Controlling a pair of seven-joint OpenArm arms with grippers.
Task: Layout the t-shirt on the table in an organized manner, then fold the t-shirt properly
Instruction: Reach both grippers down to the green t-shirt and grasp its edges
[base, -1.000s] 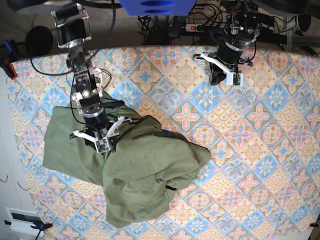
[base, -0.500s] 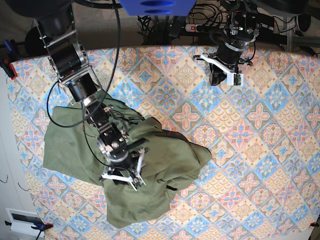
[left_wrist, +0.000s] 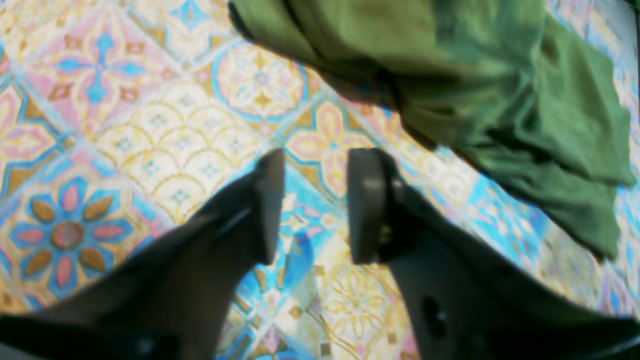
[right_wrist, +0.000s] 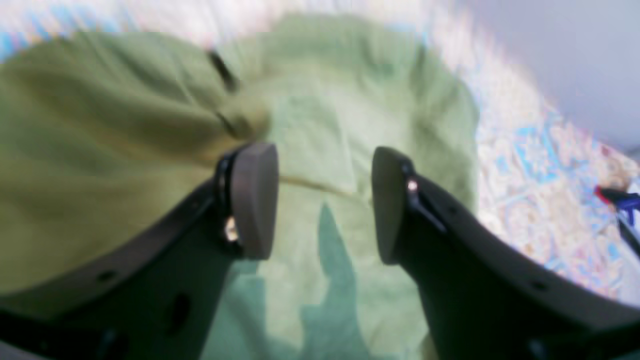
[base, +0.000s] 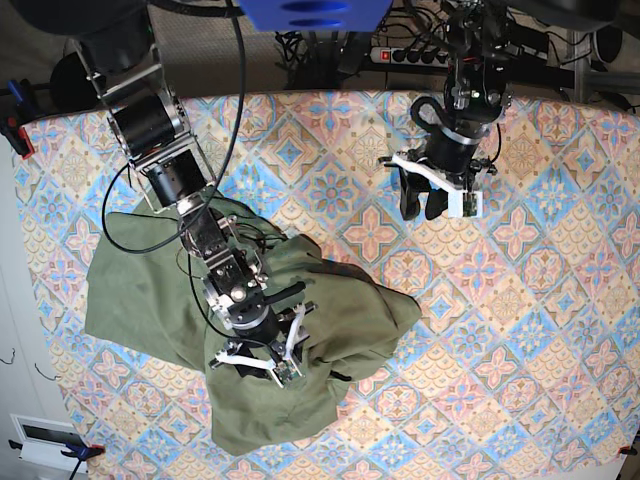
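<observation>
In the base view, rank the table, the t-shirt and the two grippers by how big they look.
1. the table, spanning most of the view.
2. the t-shirt, a crumpled heap.
3. the right gripper and the left gripper: both small and alike, so I won't rank them.

Right gripper (right_wrist: 325, 200) fingers (right_wrist: 255, 200) parted above the crumpled t-shirt (right_wrist: 150, 135); patterned table (right_wrist: 520, 165) beyond.

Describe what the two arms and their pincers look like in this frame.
Both arms are black with silver-grey joint housings and loose black cables running alongside. Each pincer, the left pincer and the right pincer, carries a white bracket across its base and two dark, tapering fingers. Up close, the fingers end in flat, rounded grey-brown pads; small screw heads show beside them. No markings are readable.
</observation>
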